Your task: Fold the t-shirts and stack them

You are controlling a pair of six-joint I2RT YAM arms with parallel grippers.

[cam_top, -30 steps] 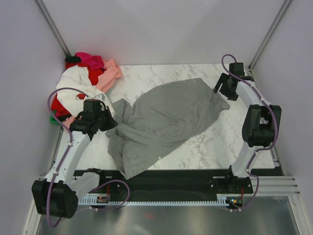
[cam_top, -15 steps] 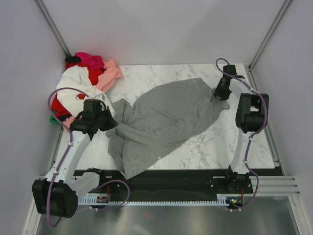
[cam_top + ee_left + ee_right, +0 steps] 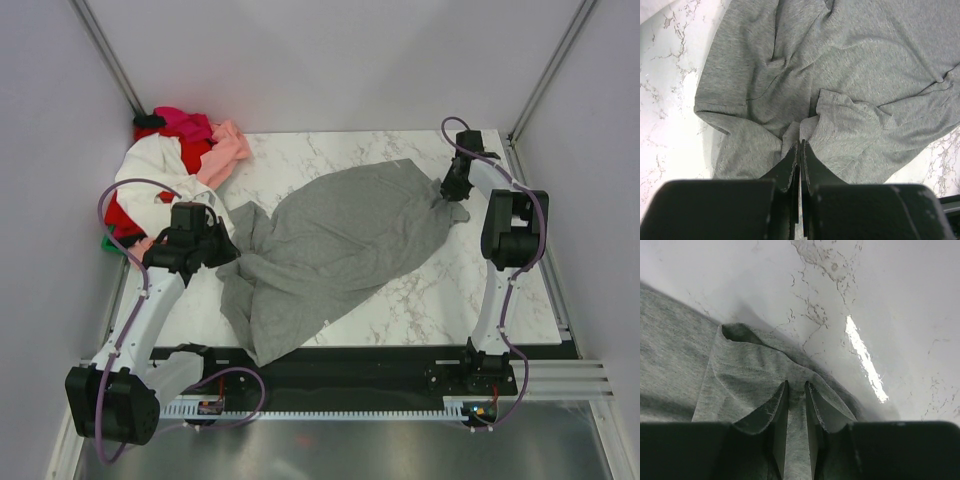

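Note:
A grey t-shirt (image 3: 340,240) lies crumpled across the middle of the marble table (image 3: 420,300). My left gripper (image 3: 226,250) is at its left end, shut on a bunched fold of the grey cloth (image 3: 840,120), which rises to the tips (image 3: 801,142). At the shirt's far right corner, my right gripper (image 3: 450,196) has its fingers (image 3: 781,405) narrowly apart with a ridge of the grey sleeve edge (image 3: 740,370) pinched between them (image 3: 796,384). A pile of other t-shirts (image 3: 180,160), white, red, pink and magenta, sits at the back left.
Grey walls enclose the table on three sides, with metal posts (image 3: 110,60) in the back corners. The black base rail (image 3: 330,365) runs along the near edge, and the shirt's lower tail hangs over it.
My right arm moved left from the back right corner onto the shirt's right corner, and its jaws closed in on the cloth. The left arm and the shirt stayed put.

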